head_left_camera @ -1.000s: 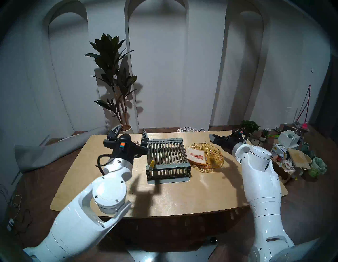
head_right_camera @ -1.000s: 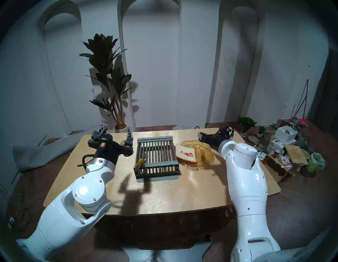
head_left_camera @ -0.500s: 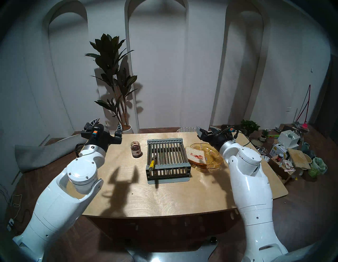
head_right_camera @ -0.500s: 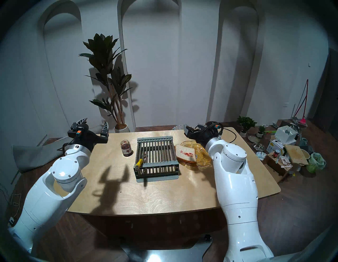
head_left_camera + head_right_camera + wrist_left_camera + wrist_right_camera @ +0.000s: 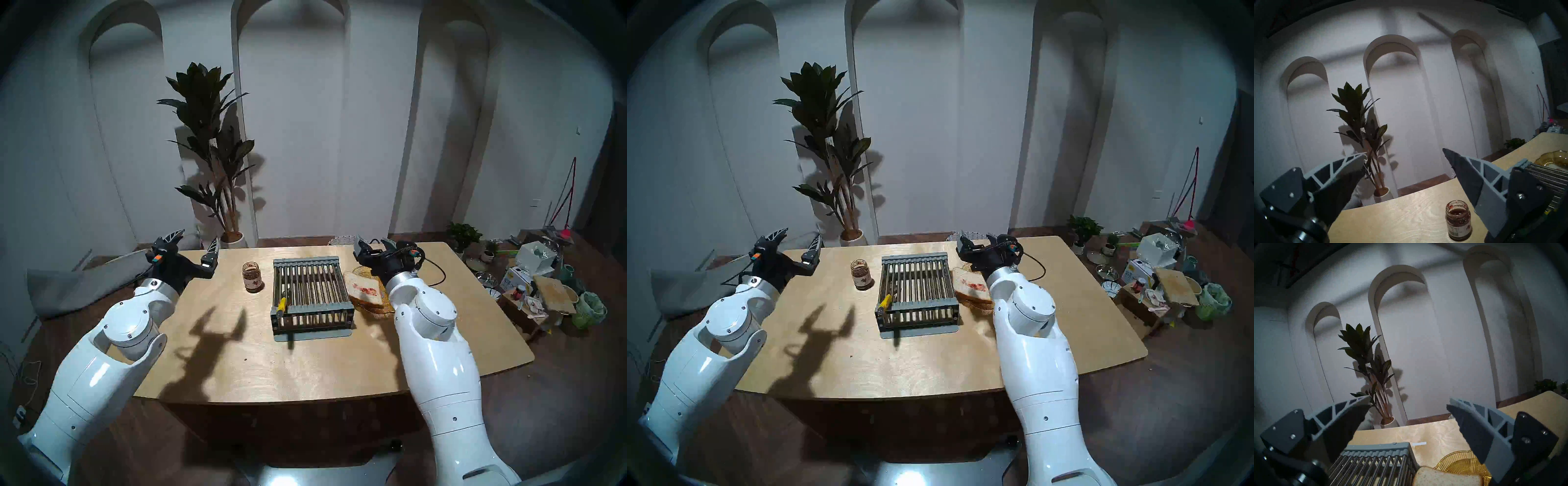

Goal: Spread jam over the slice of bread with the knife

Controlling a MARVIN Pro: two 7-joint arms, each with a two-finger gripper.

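Observation:
A small glass jar of dark jam (image 5: 252,280) (image 5: 1458,220) stands open on the table, left of a grey rack. The knife (image 5: 282,304) (image 5: 885,302), with its yellow handle, lies on the rack's front left corner. The slice of bread (image 5: 364,289) (image 5: 1447,478), smeared red, rests on an amber glass plate (image 5: 1463,461) right of the rack. My left gripper (image 5: 198,237) (image 5: 1404,152) hangs open and empty over the table's far left corner, left of the jar. Above the plate's far side, my right gripper (image 5: 373,241) (image 5: 1409,399) is open and empty.
The grey slatted rack (image 5: 310,295) sits mid-table on the wooden table (image 5: 322,366). My right forearm covers the right part of the plate in the head views. A potted plant (image 5: 217,152) stands behind the table; boxes and clutter (image 5: 543,281) lie on the floor at the right.
My left arm drew back to the left, away from the rack, uncovering the jam jar. The right arm swung left from the table's right side to above the plate. Both grippers stayed open.

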